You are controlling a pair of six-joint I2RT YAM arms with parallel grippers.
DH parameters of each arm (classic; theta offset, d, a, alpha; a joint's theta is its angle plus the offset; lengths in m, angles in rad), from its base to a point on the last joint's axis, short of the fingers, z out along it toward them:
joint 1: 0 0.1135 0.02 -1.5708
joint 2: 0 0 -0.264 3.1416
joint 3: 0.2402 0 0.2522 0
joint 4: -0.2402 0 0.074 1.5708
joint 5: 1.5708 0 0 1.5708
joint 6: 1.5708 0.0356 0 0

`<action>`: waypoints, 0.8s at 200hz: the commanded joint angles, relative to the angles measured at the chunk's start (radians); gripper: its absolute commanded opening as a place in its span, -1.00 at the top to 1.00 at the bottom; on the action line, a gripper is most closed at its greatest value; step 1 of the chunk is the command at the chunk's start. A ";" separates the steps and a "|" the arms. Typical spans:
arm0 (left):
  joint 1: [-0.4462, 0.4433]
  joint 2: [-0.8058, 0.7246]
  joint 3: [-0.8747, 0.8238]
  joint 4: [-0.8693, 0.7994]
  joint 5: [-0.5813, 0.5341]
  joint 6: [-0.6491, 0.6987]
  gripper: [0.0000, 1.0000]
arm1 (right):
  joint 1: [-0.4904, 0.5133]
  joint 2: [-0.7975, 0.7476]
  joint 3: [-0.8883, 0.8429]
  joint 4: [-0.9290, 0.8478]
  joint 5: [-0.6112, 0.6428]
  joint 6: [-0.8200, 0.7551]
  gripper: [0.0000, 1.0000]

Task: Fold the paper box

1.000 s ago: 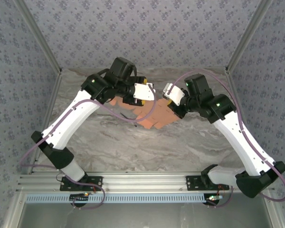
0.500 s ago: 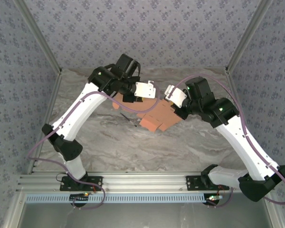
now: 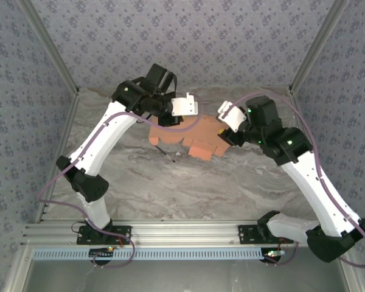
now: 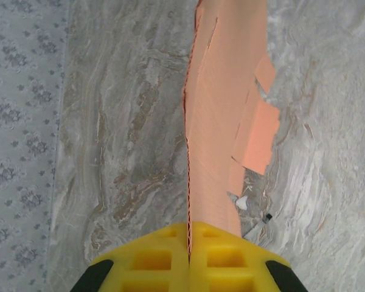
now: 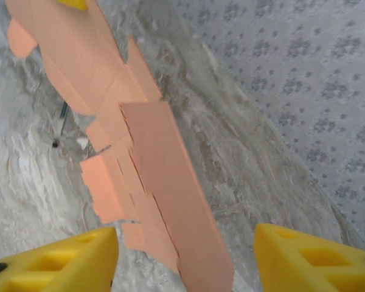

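Observation:
The paper box is a salmon-orange die-cut sheet with tabs, held off the marble table between the two arms. My left gripper is shut on the near edge of the paper box, which runs away from the jaws. My right gripper is open; one long panel of the paper box reaches between its yellow fingers without being clamped. In the top view the left gripper sits at the sheet's back left and the right gripper at its right end.
A thin dark stick lies on the table under the sheet, also seen as the stick and the stick. Patterned walls close in the back and sides. The table's near half is bare marble.
My left gripper has closed on the sheet. My right gripper has opened and let go of it, backing off to the right. The sheet is still near the middle, its broad face showing from above.

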 commanded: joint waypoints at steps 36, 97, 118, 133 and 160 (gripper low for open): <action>0.123 -0.205 -0.206 0.248 0.291 -0.249 1.00 | -0.278 -0.105 -0.096 0.175 -0.413 0.142 -0.48; 0.268 -0.377 -0.462 0.465 0.547 -0.425 1.00 | -0.405 -0.040 -0.200 0.408 -0.692 0.236 -0.53; 0.297 -0.400 -0.504 0.486 0.603 -0.461 1.00 | -0.414 -0.002 -0.207 0.463 -0.759 0.246 -0.53; 0.306 -0.399 -0.507 0.486 0.628 -0.469 1.00 | -0.415 0.022 -0.205 0.490 -0.778 0.243 -0.53; 0.322 -0.393 -0.508 0.485 0.660 -0.473 1.00 | -0.435 0.045 -0.198 0.514 -0.814 0.230 -0.49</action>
